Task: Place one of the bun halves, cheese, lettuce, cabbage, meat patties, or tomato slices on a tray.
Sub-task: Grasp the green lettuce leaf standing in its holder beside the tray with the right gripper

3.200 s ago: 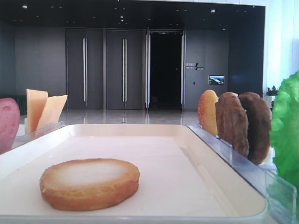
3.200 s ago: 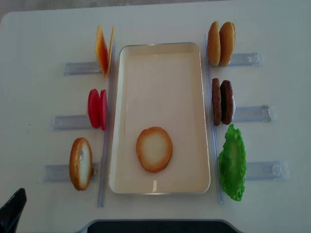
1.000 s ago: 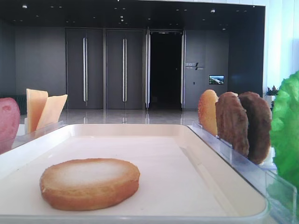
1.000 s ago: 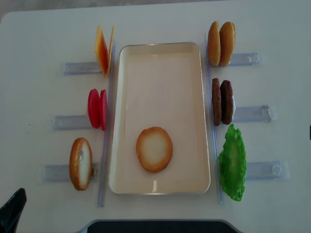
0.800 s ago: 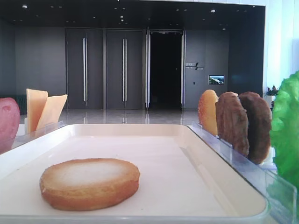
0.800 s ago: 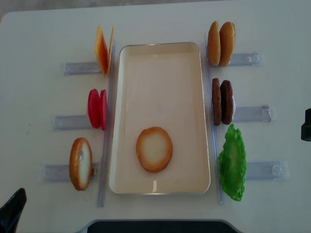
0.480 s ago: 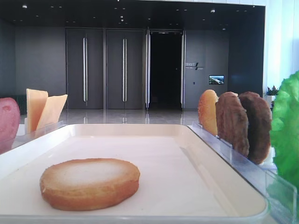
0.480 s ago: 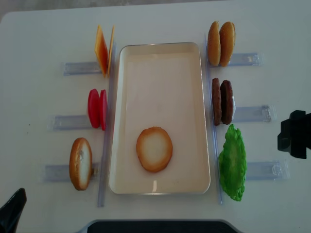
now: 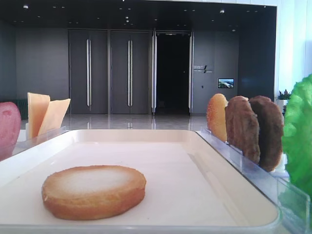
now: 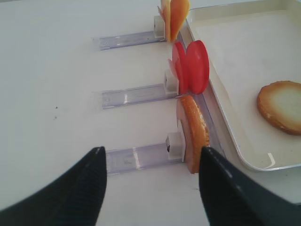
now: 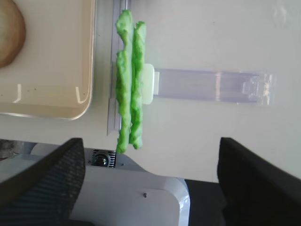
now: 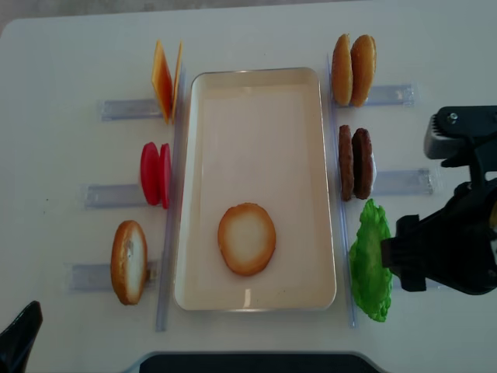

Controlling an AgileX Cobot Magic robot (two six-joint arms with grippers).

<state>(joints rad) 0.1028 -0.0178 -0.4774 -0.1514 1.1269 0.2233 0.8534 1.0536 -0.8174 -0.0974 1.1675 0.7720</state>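
R gripper (image 11: 150,179) jaws spread wide, empty, just right of lettuce (image 12: 370,260) standing in rack (image 11: 211,86) near tray (image 12: 256,295). Risk: floppy leaf folds or slips; rack drags along. L gripper (image 10: 148,188) also spread, empty.

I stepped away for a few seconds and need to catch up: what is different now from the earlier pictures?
The right arm has come in from the right edge of the overhead view, and its open right gripper now sits beside the ruffled green lettuce leaf, not yet holding it. The toasted bun half on the cream-white tray, the racked food and the left gripper have not moved.
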